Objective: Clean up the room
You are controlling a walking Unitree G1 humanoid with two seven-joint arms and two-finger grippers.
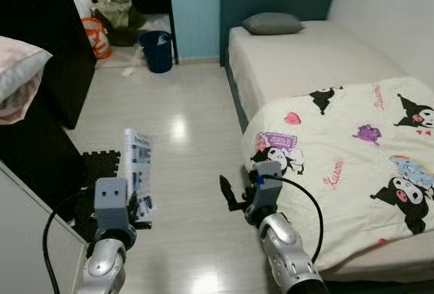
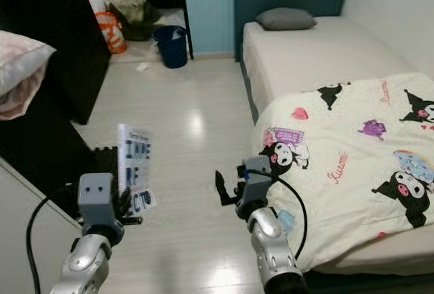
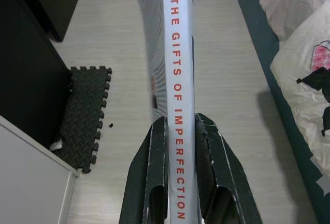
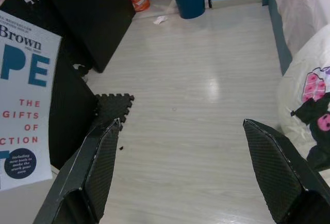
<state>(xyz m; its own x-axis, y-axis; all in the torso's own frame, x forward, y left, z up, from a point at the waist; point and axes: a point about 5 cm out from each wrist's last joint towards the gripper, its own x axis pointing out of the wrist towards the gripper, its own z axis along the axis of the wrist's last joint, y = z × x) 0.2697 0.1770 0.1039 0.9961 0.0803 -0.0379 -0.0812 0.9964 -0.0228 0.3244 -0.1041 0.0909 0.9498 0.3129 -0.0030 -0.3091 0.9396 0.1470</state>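
A white book (image 1: 139, 172) with blue cover lettering stands upright in my left gripper (image 1: 135, 209), held above the floor. In the left wrist view its spine (image 3: 178, 100) reads "The Gifts of Imperfection" in red, clamped between both black fingers (image 3: 152, 182). My right gripper (image 1: 230, 196) hovers beside the bed's near corner, open and holding nothing; its two fingers (image 4: 98, 167) stand wide apart in the right wrist view, where the book's cover (image 4: 23, 100) shows at the edge.
A bed (image 1: 319, 57) with a cartoon blanket (image 1: 352, 152) and grey pillow (image 1: 272, 24) lies to the right. Black cabinets (image 1: 47, 43) line the left, with a black foam mat (image 1: 102, 169) at their foot. A blue bin (image 1: 157, 50), orange bag (image 1: 97, 36) and paper scrap (image 1: 129, 72) sit far off.
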